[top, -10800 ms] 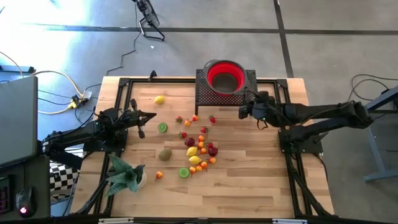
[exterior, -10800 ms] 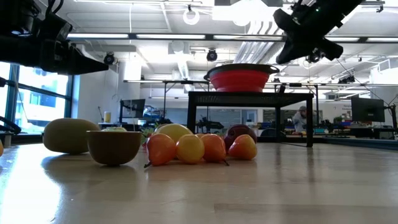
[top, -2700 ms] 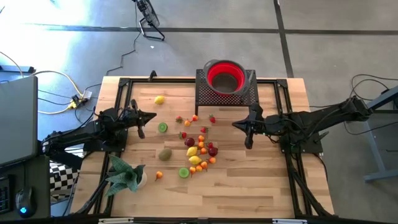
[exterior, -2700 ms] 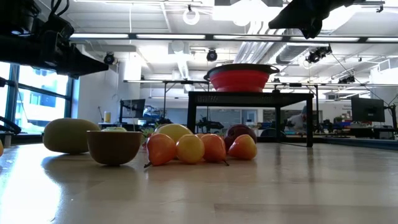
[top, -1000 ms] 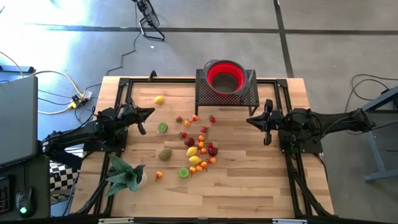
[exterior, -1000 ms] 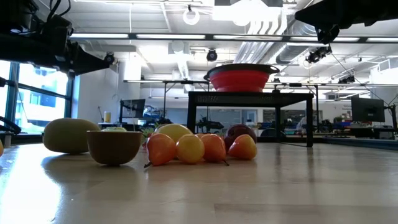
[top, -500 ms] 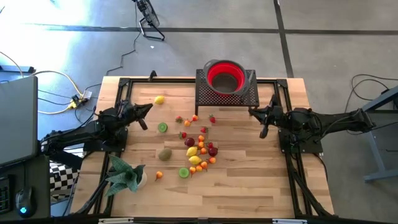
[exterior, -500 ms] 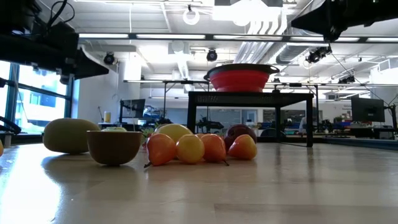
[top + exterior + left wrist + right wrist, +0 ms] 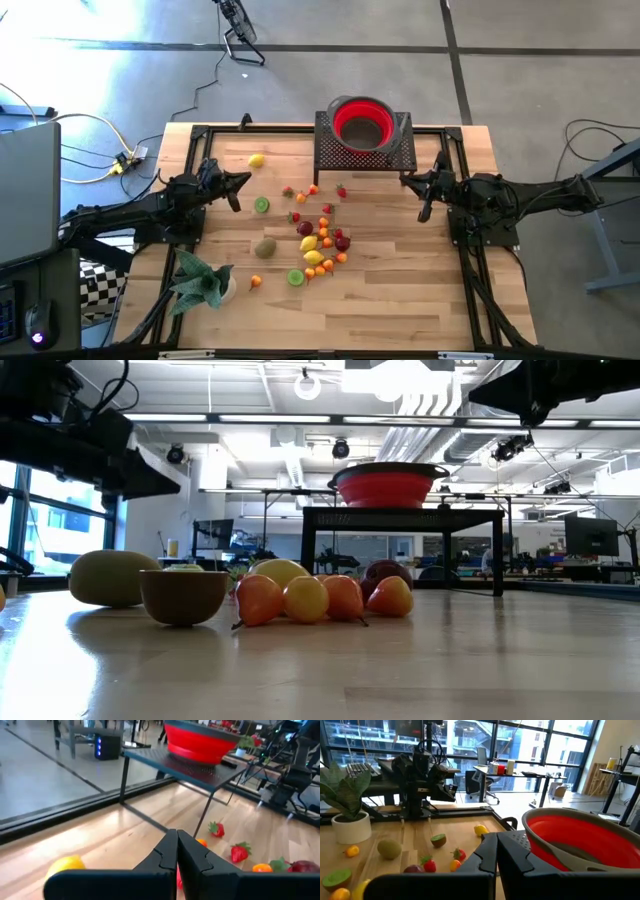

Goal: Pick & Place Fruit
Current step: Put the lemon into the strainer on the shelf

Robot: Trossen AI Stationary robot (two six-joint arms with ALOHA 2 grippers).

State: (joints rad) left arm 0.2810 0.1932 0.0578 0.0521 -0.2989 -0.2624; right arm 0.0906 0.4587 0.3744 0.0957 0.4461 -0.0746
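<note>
The fruit lies loose on the wooden table: a lemon, a kiwi half, a kiwi, and a cluster of small oranges, lemons, plums and strawberries. In the low view the kiwi and small oranges rest on the tabletop. My left gripper hovers shut at the table's left, between lemon and kiwi half, and is seen shut in its wrist view. My right gripper hovers shut beside the bowl stand, and is seen shut in its wrist view. Neither holds anything.
A red bowl sits on the black mesh stand at the far edge. A potted green plant stands at the near left corner. Black frame rails run along the table's sides.
My left gripper has sunk a little and rolled about its own axis, staying shut. My right gripper has risen a little and moved toward the near edge, away from the bowl stand, also shut. The fruit has not moved.
</note>
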